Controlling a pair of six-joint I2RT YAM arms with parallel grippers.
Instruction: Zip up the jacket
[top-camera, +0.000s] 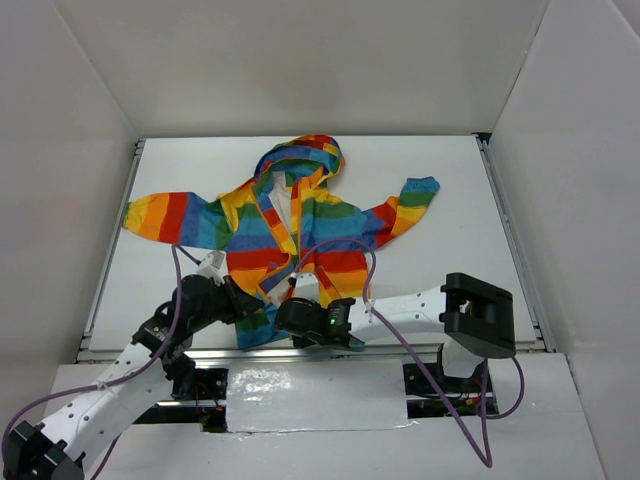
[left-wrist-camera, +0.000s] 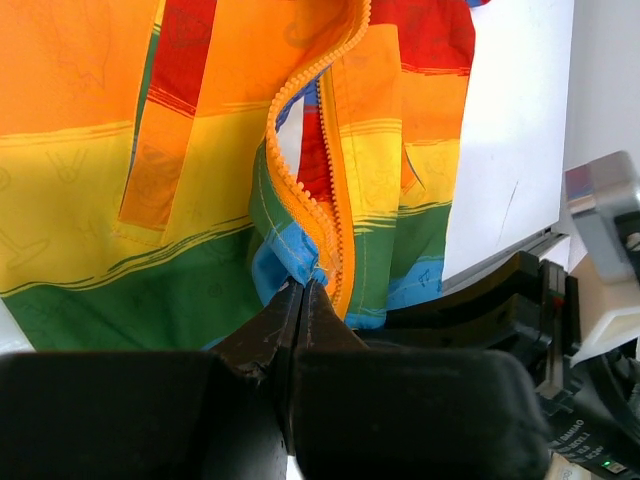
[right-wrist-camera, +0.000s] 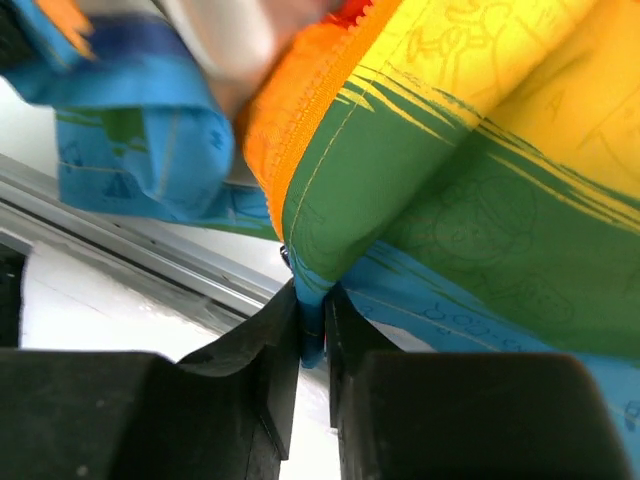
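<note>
Jacket (top-camera: 285, 235) lies open on the table (top-camera: 460, 200), hem at the near edge, left fingers (left-wrist-camera: 270, 335) pressed together on the zipper's (left-wrist-camera: 300, 190) bottom end, right fingers (right-wrist-camera: 275, 330) pinching the other front's blue hem (right-wrist-camera: 420, 300): you are at alignment, so next bring both zipper ends together squarely.

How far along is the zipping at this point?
Done: the rainbow-striped hooded fabric jacket lies spread out, front up. In hand: the left tool and the right tool each pinch its bottom hem beside the orange zipper. To do: the zipper gapes open; nothing is zipped yet.
</note>
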